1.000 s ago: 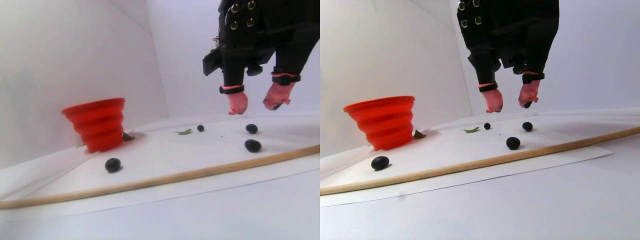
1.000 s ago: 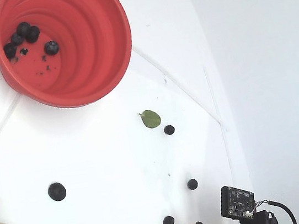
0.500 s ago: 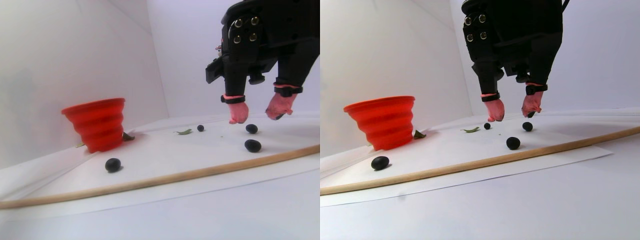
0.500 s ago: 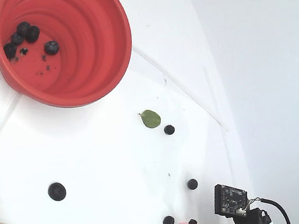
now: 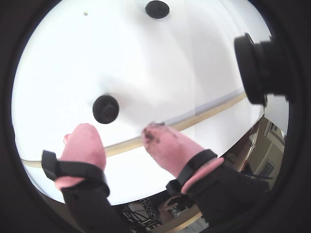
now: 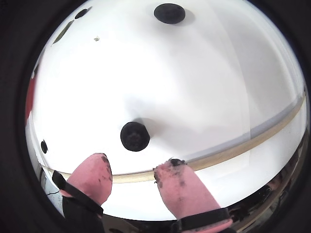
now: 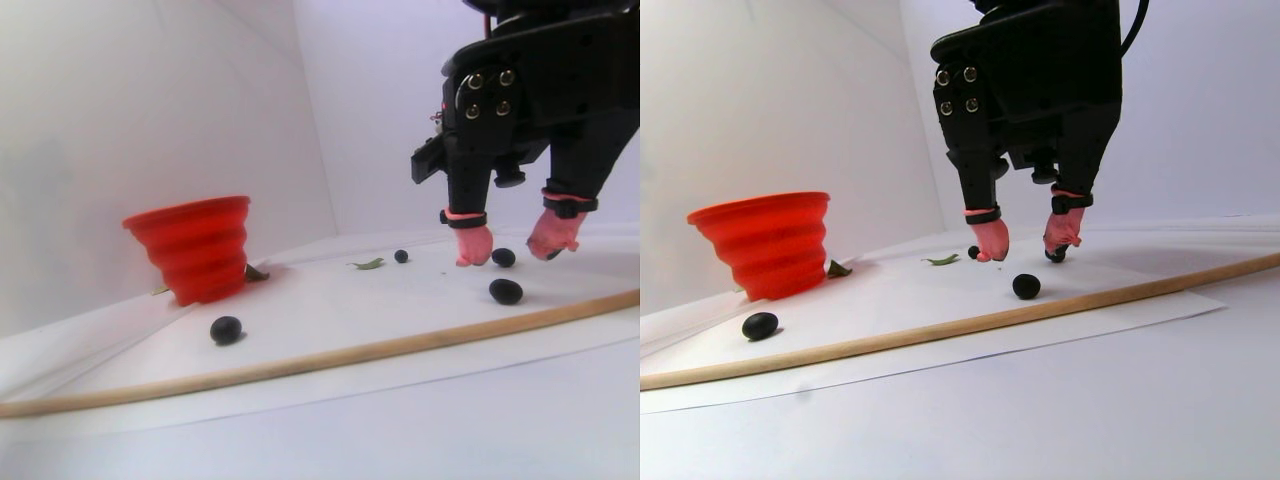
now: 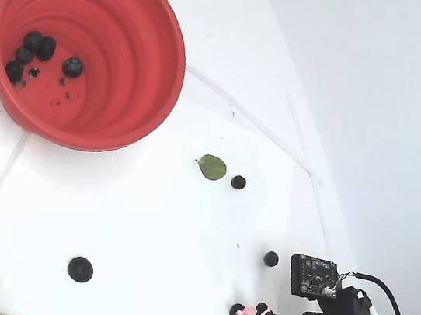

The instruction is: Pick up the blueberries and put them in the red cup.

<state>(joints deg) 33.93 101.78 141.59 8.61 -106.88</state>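
- Jaws (image 6: 131,174) spread wide, holding nothing; pink fingertips (image 5: 82,138) low over the white worktop (image 8: 151,236), flanking one blueberry (image 6: 134,136).
- Other loose blueberries: beside the green leaf (image 8: 212,167), farther back from the wooden rod (image 7: 300,362), one well left in the fixed view (image 8: 79,269).
- Red cup (image 8: 143,65) stands upright, well apart from the jaws, with several blueberries inside (image 8: 72,66).
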